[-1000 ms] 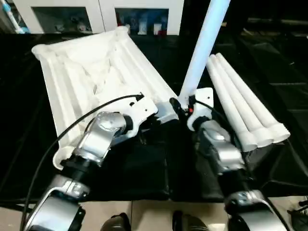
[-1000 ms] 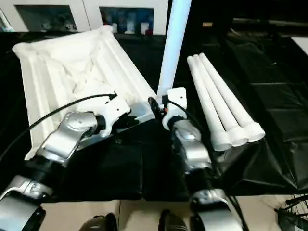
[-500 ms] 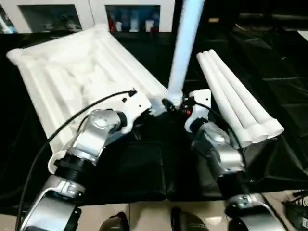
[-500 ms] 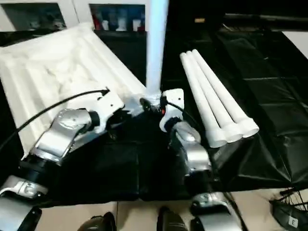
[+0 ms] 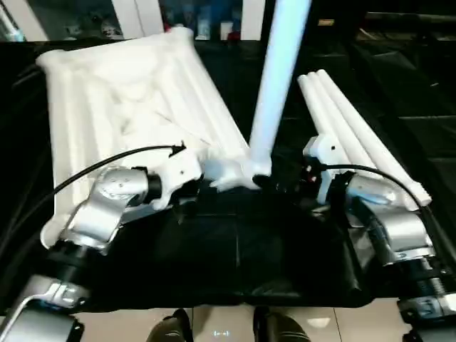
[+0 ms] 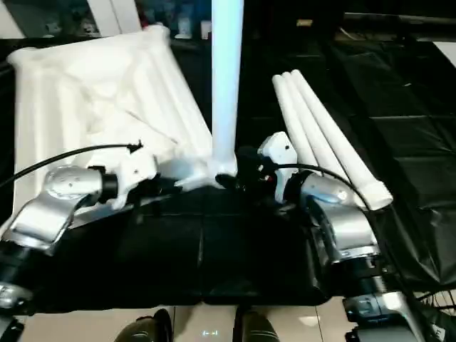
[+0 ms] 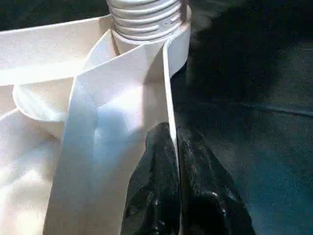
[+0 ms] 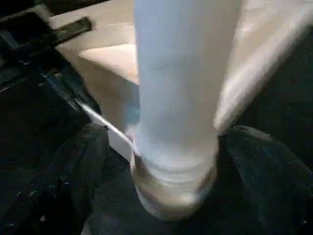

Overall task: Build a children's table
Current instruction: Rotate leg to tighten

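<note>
The white tabletop (image 5: 121,92) lies with its ribbed underside up on the black cloth. One long white leg (image 5: 274,78) stands nearly upright at the near right corner socket (image 7: 146,54), its threaded end (image 7: 144,19) showing just above the socket. My right gripper (image 8: 171,166) is wide open and has let go of the leg. My left gripper (image 7: 172,156) is shut on the thin rim wall of the tabletop beside that socket. Three more legs (image 5: 356,128) lie side by side to the right.
A black cloth (image 5: 235,249) covers the work surface, ending near my feet at a pale floor. The white glass-door cabinet (image 5: 135,11) stands behind the tabletop. A black cable (image 5: 107,164) arcs over my left forearm.
My right forearm has swung out to the right and its wrist has turned. The leg now stands straighter at the corner socket. My left gripper keeps its hold on the rim. The camera has shifted.
</note>
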You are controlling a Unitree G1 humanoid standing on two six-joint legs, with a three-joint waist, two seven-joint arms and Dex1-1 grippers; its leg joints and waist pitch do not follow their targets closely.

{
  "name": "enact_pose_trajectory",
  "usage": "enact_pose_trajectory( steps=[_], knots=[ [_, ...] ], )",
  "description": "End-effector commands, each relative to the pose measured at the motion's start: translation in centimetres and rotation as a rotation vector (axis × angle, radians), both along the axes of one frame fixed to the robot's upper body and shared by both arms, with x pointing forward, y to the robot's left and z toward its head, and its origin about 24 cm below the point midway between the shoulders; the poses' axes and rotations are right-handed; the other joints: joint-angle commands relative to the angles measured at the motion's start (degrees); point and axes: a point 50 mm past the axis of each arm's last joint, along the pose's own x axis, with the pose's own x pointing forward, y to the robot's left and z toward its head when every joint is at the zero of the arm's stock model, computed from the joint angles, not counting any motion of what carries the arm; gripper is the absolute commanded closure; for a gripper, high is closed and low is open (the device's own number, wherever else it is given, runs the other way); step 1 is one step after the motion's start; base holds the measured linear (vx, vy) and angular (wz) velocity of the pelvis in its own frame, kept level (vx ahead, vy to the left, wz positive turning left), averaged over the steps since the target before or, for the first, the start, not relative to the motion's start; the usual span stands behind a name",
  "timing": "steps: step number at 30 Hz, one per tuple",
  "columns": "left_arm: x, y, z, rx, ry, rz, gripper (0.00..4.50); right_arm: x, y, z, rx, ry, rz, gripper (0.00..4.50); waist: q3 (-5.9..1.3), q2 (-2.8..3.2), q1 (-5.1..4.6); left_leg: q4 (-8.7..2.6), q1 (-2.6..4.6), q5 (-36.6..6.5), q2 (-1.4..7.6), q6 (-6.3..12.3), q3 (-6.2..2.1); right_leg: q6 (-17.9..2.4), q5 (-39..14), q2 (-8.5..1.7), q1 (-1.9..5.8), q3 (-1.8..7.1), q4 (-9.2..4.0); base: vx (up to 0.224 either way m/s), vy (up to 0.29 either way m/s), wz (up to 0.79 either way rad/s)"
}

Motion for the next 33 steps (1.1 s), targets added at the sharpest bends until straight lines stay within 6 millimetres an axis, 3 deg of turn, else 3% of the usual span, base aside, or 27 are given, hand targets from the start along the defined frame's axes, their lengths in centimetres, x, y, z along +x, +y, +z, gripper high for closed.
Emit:
enact_pose_trajectory(
  steps=[1, 6, 12, 18, 24, 33],
  knots=[
    [-1.1, -1.0, -0.9, -0.043, 0.061, -0.091, 4.50, -0.5, 0.0, -0.1, -0.023, 0.008, 0.051, 0.31, -3.45, -0.63, 0.06, -2.49, 1.31, -9.03, 3.06, 8.26, -1.19, -14.35, -9.29, -3.06, 3.18, 1.95, -2.46, 0.000, 0.000, 0.00],
    [-1.5, -1.2, -0.2, -0.070, 0.072, -0.157, 4.50, -1.7, 0.1, -0.9, -0.100, 0.046, 0.187, 0.31, -3.35, -0.74, 0.38, -2.46, 1.26, -9.45, 3.11, 7.86, -1.18, -14.37, -9.43, -3.11, 3.29, 1.92, -2.33, 0.000, 0.000, 0.00],
    [-1.5, -1.0, -0.1, -0.071, 0.073, -0.167, 4.50, -1.6, 0.3, -1.0, -0.101, 0.051, 0.197, 0.31, -3.38, -0.86, 0.35, -2.36, 1.21, -9.31, 2.99, 7.51, -1.22, -14.11, -10.22, -3.18, 3.31, 2.01, -2.35, 0.000, 0.000, 0.00],
    [-1.5, -0.9, -0.1, -0.070, 0.078, -0.169, 4.50, -1.5, 0.3, -1.0, -0.085, 0.046, 0.199, 0.88, -3.42, -0.89, 0.40, -2.22, 1.20, -8.14, 2.94, 8.13, -1.18, -14.63, -8.25, -3.10, 3.39, 1.97, -2.11, 0.000, 0.000, 0.00],
    [-1.5, -0.9, -0.1, -0.069, 0.081, -0.169, 4.50, -1.6, 0.5, -1.3, -0.088, 0.052, 0.208, 1.45, -3.25, -0.92, 0.36, -2.28, 1.17, -9.80, 2.96, 7.43, -1.28, -14.14, -11.40, -3.19, 3.28, 1.99, -2.36, 0.000, 0.000, 0.00],
    [-1.4, -0.9, -0.3, -0.069, 0.087, -0.163, 4.50, -1.6, 0.6, -1.9, -0.085, 0.072, 0.194, 1.80, -3.32, -1.01, 0.27, -2.20, 1.18, -9.97, 2.92, 7.18, -1.31, -14.04, -11.60, -3.15, 3.24, 2.04, -2.28, 0.000, 0.000, 0.00]
  ],
)
